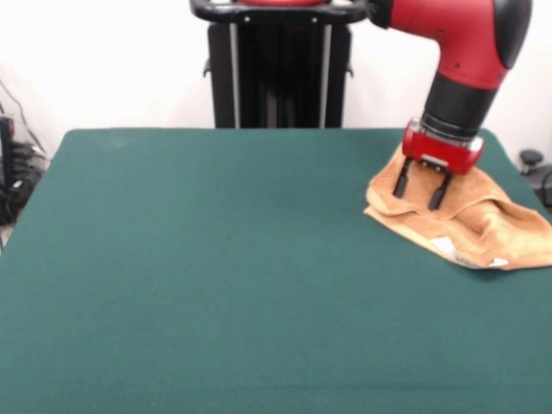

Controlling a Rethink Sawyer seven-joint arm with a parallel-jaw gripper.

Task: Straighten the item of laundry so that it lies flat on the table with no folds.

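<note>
Here, the orange-tan towel (470, 220) lay bunched up with folds near the right edge of the green counter (216, 259), toward the far side. A little white tag (498, 261) stuck out at its near edge. The red and black arm's claw (420, 193) hung over the towel's left part, its two black fingers (401, 183) spread apart with their tips down at the cloth.

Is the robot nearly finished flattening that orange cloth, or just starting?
Looks like an early stage. Nothing is flat yet: the orange-tan terry towel lies bunched with folds on the dark green table. The open gripper is down at the towel's raised fold. Spreading it out flat remains.
</note>
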